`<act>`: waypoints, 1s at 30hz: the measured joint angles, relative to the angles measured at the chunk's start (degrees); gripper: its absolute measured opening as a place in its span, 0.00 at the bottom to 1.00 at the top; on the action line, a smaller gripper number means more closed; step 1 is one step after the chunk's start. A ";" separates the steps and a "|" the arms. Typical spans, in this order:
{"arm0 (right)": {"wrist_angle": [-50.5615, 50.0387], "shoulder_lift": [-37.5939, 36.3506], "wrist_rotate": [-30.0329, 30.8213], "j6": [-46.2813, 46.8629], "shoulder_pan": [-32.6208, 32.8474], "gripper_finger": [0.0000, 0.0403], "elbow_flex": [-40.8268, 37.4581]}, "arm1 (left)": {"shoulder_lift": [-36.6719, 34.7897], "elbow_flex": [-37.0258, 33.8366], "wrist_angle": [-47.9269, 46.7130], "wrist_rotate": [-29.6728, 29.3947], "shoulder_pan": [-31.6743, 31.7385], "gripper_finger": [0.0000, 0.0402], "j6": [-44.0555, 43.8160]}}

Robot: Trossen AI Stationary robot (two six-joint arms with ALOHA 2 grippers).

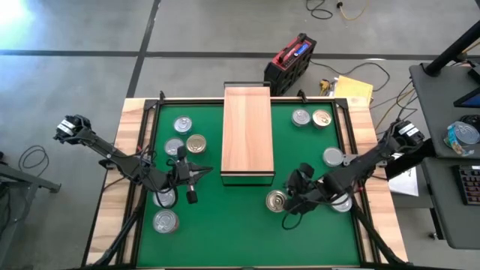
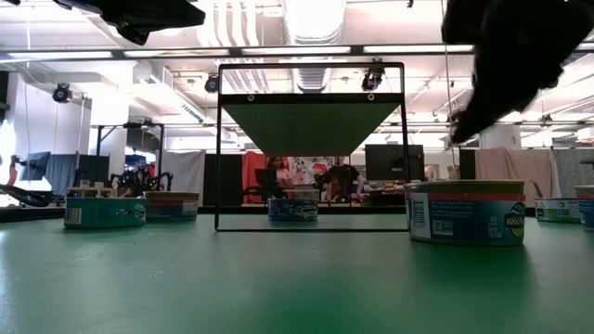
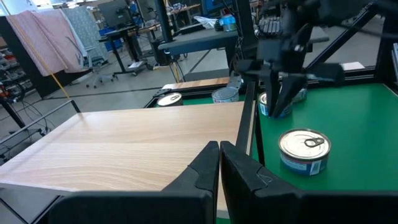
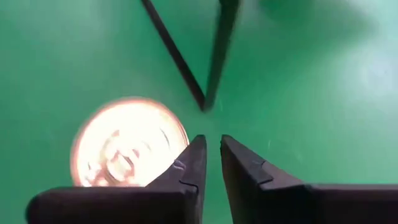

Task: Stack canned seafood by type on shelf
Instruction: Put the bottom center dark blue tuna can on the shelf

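I have my right hand (image 4: 210, 163) slightly parted and empty above the green mat, just beside a gold-lidded can (image 4: 127, 142) near the shelf (image 1: 247, 131) corner, while my left hand (image 3: 219, 163) stays out of it, clenched empty beside the shelf.

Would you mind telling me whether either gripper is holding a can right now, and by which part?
Nothing is held. The left gripper is shut on nothing beside the shelf. The right gripper hangs just beside a gold-lidded can, its fingers barely apart with nothing between them.
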 joint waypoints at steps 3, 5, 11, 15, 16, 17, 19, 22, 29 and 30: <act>0.53 0.00 -1.75 3.34 -0.04 0.16 -2.49 | 0.00 0.00 -0.01 0.00 0.00 0.00 0.00; 0.81 0.00 -2.49 6.10 -0.01 0.21 -3.48 | 0.00 0.00 -0.01 0.02 0.00 0.00 0.00; 5.14 -0.30 -6.64 6.53 0.10 0.44 -4.02 | 0.00 0.00 -0.03 0.02 0.00 0.00 0.00; 8.90 -0.17 -9.05 4.04 0.04 0.60 -4.00 | 0.00 0.00 -0.05 0.02 0.00 0.00 0.00; 8.89 -0.11 -8.49 3.96 -0.11 0.63 -4.00 | 0.00 0.00 -0.09 0.02 -0.01 0.00 0.00; 8.87 -0.07 -8.14 3.65 -0.17 0.66 -4.02 | 0.00 0.00 -0.13 0.02 -0.02 0.00 0.01; 9.13 -0.04 -7.14 1.04 -0.19 0.70 -4.02 | 0.00 0.00 -0.12 0.02 -0.01 0.00 0.07; 9.37 -0.04 -3.24 -6.12 0.23 0.71 -3.95 | 0.00 0.00 -0.12 0.02 -0.02 0.00 0.07; 9.55 -0.04 -2.09 -9.91 0.07 0.65 -2.52 | 0.00 0.00 -0.16 0.02 0.00 0.00 0.12; 9.60 -0.04 -2.10 -9.83 0.07 0.65 -2.49 | 0.00 0.00 -0.16 0.02 0.00 0.00 0.15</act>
